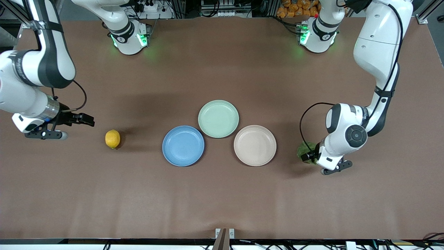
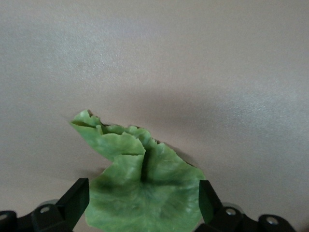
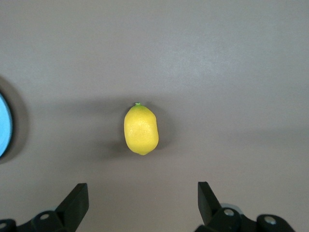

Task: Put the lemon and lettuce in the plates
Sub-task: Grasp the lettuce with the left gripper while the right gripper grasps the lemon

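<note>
The yellow lemon (image 1: 112, 139) lies on the table toward the right arm's end; it also shows in the right wrist view (image 3: 141, 129). My right gripper (image 1: 86, 119) (image 3: 143, 198) is open and empty, a short way from the lemon, not touching it. The green lettuce (image 1: 305, 150) lies toward the left arm's end, partly hidden under my left hand. My left gripper (image 1: 309, 156) (image 2: 144, 198) is open, low over the lettuce (image 2: 140, 193), one finger on each side of the leaf's wide part. The blue plate (image 1: 183, 146) and beige plate (image 1: 255, 145) are side by side mid-table, both empty.
A pale mint-green plate (image 1: 218, 118) sits just farther from the camera, between the two plates. The blue plate's rim (image 3: 4, 125) shows at the edge of the right wrist view. Brown table surface surrounds everything.
</note>
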